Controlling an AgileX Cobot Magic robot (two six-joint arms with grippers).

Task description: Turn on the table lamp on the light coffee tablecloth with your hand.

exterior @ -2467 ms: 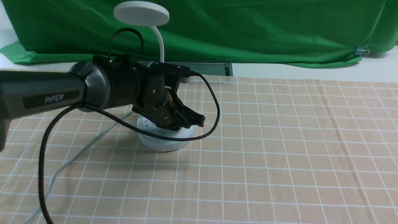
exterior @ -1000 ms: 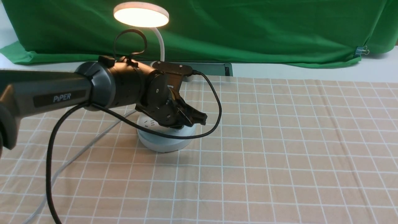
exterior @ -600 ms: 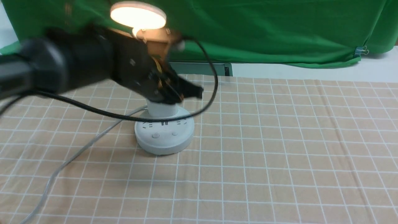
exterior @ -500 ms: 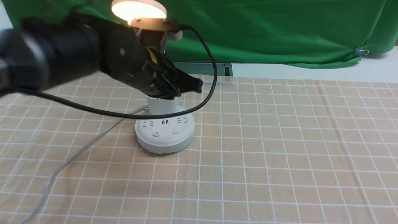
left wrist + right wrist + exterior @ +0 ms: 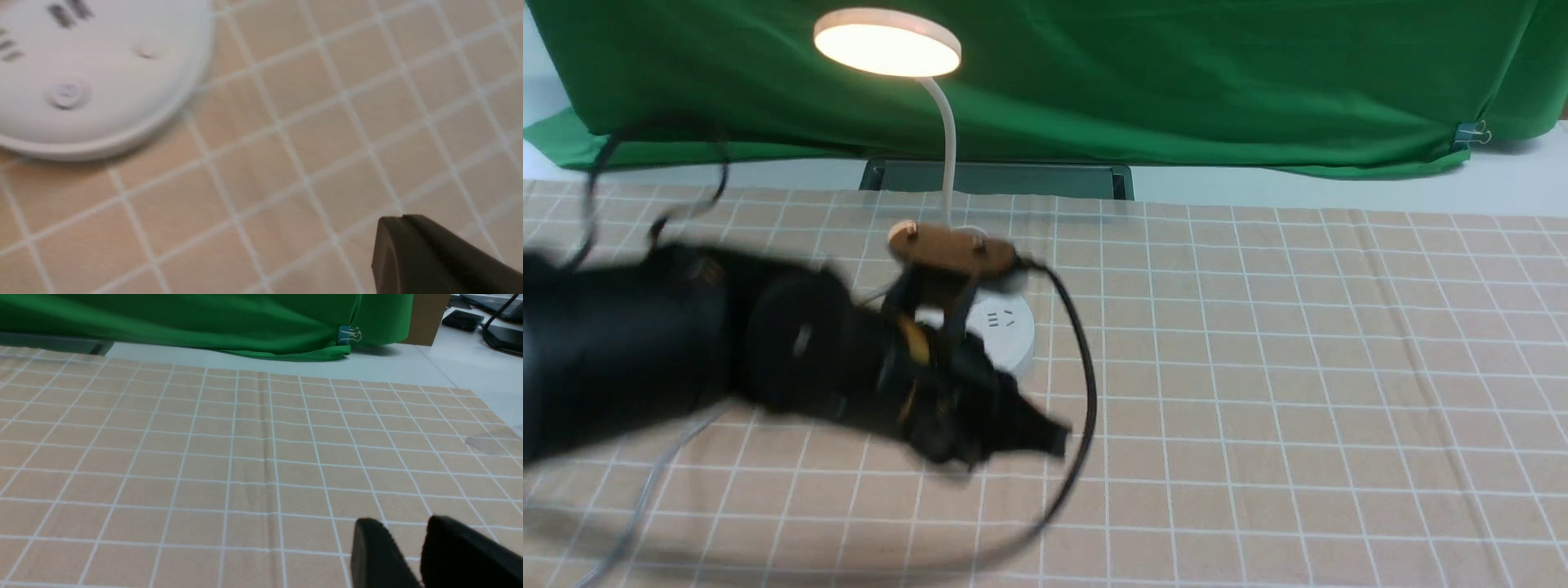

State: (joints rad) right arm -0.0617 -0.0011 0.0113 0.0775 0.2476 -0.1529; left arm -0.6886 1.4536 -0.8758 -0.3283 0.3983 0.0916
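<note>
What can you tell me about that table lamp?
The table lamp stands upright on the tan gridded tablecloth, its flat round head glowing warm white. A thin curved neck rises from a round, white, plastic-looking base with sockets and two buttons. The left arm hides part of it in the front view; the left wrist view shows nothing on the buttons.

A green cloth [image 5: 1217, 90] hangs across the back; a binder clip [image 5: 1466, 135] grips its lower edge; a dark tray [image 5: 1037, 180] lies beneath it; a brown box [image 5: 425, 318] stands beside it, near black electronics [image 5: 506, 337].
</note>
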